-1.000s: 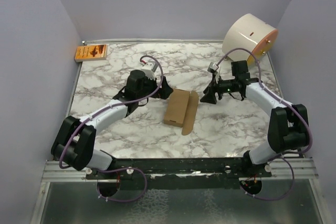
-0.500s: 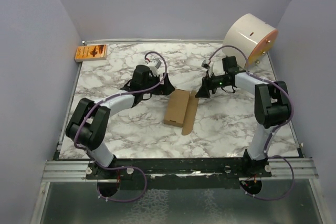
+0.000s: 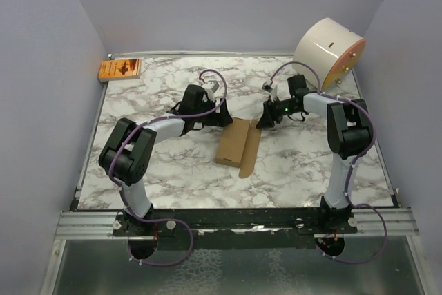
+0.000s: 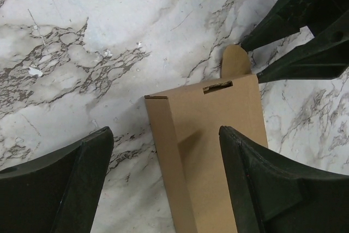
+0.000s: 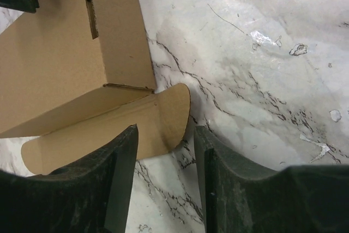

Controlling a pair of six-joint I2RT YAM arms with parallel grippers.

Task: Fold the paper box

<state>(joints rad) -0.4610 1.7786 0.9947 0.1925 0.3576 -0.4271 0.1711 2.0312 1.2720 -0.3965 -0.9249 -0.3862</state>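
The paper box [image 3: 233,141] lies flat in the middle of the marble table, a brown oblong carton with a long open flap [image 3: 251,148] along its right side. My left gripper [image 3: 222,117] is at its far end, open. In the left wrist view its jaws [image 4: 165,132] straddle the box's [image 4: 212,129] left edge, and the right finger [image 4: 283,184] hovers over the top panel. My right gripper [image 3: 264,121] is low at the flap's far tip. It is open, and the flap's rounded end [image 5: 166,114] lies between its fingers [image 5: 165,132] without being pinched.
A small orange packet [image 3: 120,69] sits at the far left corner. A big white cylinder [image 3: 329,50] leans at the far right corner. Grey walls close in three sides. The right gripper's black fingers [image 4: 305,31] show just beyond the box's far end.
Both arms have swung inward to the far end of the box. The right jaws have narrowed around the flap's tip, and the left jaws have narrowed slightly.
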